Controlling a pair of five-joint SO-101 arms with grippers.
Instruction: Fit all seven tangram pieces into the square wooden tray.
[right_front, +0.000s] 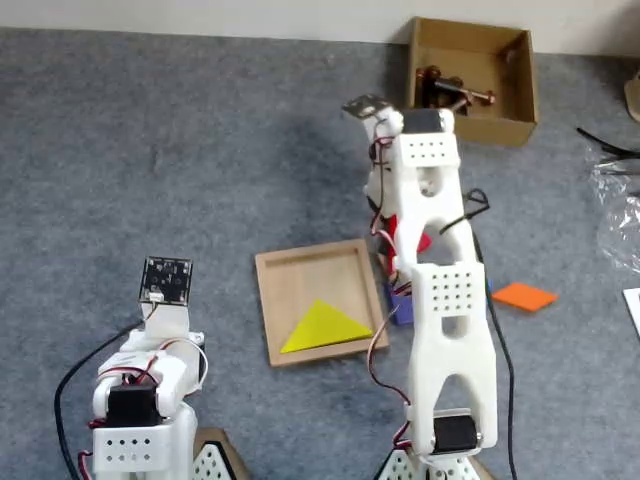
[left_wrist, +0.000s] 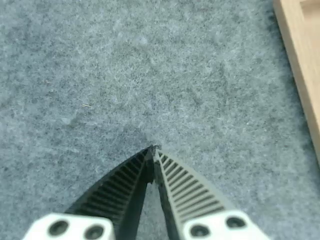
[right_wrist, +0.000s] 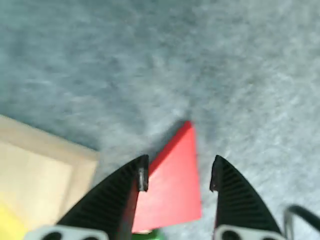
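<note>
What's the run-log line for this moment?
left end effector: shut, over carpet | right end effector: open, astride red piece | tray: holds yellow triangle | orange piece: on carpet, outside tray

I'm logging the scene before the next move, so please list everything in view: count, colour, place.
square wooden tray: one, pale wood, mid-carpet between the arms.
yellow triangle piece: one, yellow, inside the tray.
red triangle piece: one, red, on the carpet beside the tray.
orange flat piece: one, orange, on the carpet beyond the right arm.
blue-purple piece: one, at the tray's edge, partly hidden.
cardboard box: one, brown, far side.
grey carpet: one, underneath everything.
left arm: white, jaws shut.
right arm: white, jaws open over the red piece.
</note>
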